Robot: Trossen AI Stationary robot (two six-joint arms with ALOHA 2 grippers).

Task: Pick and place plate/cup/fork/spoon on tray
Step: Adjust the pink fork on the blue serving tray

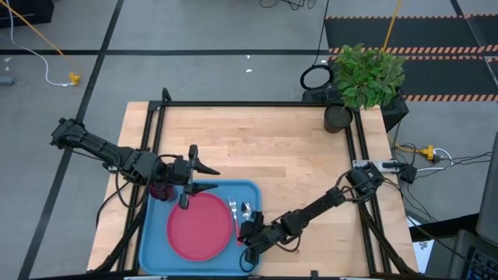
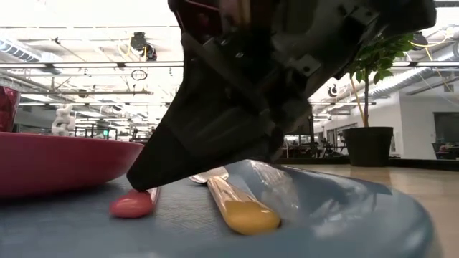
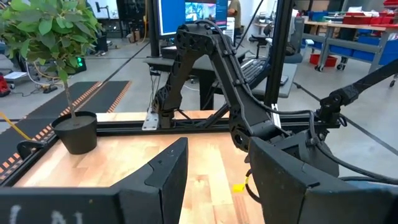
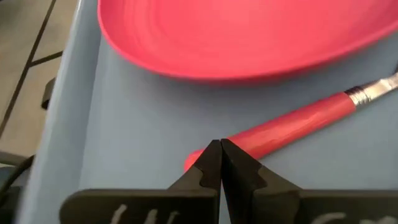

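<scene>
The light blue tray (image 1: 156, 241) lies at the table's near edge. The pink-red plate (image 1: 200, 226) rests flat on it. The fork (image 4: 298, 121) and the orange-handled spoon (image 2: 240, 208) lie side by side on the tray, right of the plate. The dark red cup (image 1: 162, 190) stands at the tray's far left corner. My right gripper (image 4: 219, 148) is shut, low over the tray at the fork's handle end. My left gripper (image 1: 199, 178) is open and empty above the tray's far edge, beside the cup. My right gripper's shut fingertips (image 2: 143, 178) come down on the free end of the fork's red-pink handle (image 4: 202, 158), slanting down from the table's right. They sit on top of it and do not pinch it. The fork lies flat on the tray.
A black pot (image 1: 338, 117) with a green plant (image 1: 367, 74) stands at the table's far right corner. Bare wooden table top (image 1: 264, 148) stretches beyond the tray. The black frame rails (image 1: 249, 103) run along the table's edges.
</scene>
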